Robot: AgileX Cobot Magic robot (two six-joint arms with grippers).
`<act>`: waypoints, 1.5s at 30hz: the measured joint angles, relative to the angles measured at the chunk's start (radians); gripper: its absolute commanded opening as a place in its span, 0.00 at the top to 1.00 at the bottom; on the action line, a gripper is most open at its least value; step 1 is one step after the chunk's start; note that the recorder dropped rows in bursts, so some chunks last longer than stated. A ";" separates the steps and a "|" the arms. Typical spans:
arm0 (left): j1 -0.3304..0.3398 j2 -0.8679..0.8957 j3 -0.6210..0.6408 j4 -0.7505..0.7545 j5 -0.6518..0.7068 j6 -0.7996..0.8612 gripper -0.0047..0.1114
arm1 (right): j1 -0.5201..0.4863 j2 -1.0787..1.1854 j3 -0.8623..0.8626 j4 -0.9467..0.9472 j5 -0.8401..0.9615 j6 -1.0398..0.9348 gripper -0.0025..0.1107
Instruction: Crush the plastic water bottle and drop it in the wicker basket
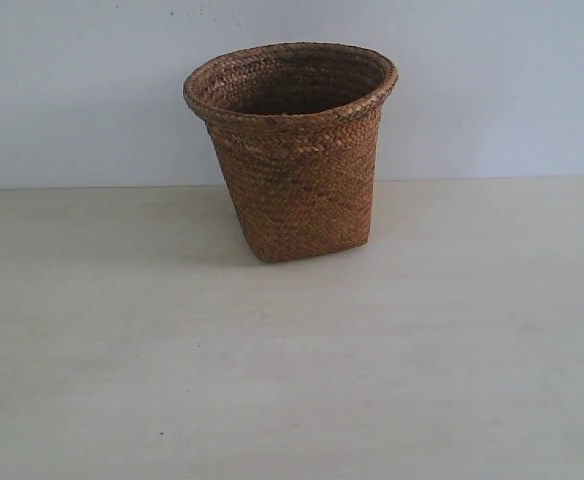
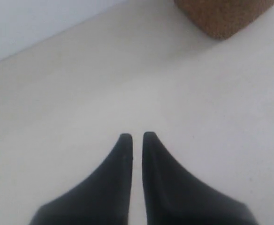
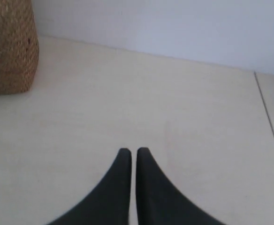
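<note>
1. The wicker basket (image 1: 297, 180) stands upright on the table (image 1: 292, 380), toward the far side and close to the middle between left and right, near the pale wall (image 1: 492, 90) behind it.
2. Its round braided rim flares wider than the body, which narrows down to a squarish base resting flat on the table.
3. From the exterior view only the upper inside of the basket shows, in shadow; the bottom of it is hidden.
4. The plastic water bottle shows in no view, so I cannot tell where it lies.
5. The left pincer (image 2: 137, 136) is clenched, its two dark fingers drawn together with only a thin slit between the tips, and it grasps nothing.
6. It hangs over bare table, with a lower corner of the basket (image 2: 224, 14) well apart from the tips.
7. The right pincer (image 3: 133, 151) is clenched too, its tips almost touching, and nothing sits between them.
8. It also hangs over bare table; the side of the basket (image 3: 10, 47) stands well apart from it.
9. A thin dark seam (image 3: 270, 126) runs across the table in the right wrist view, on the side away from the basket.
</note>
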 measured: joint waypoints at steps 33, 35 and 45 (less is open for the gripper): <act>0.000 -0.923 0.653 -0.212 -0.507 -0.057 0.92 | 0.000 -0.817 0.506 0.172 -0.357 0.015 0.98; 0.000 -0.956 0.690 -0.225 -0.542 -0.057 0.92 | 0.000 -0.818 0.550 0.172 -0.385 0.016 0.98; 0.000 -0.995 0.877 -0.239 -0.672 -0.057 0.92 | 0.000 -0.818 0.744 0.172 -0.553 0.016 0.98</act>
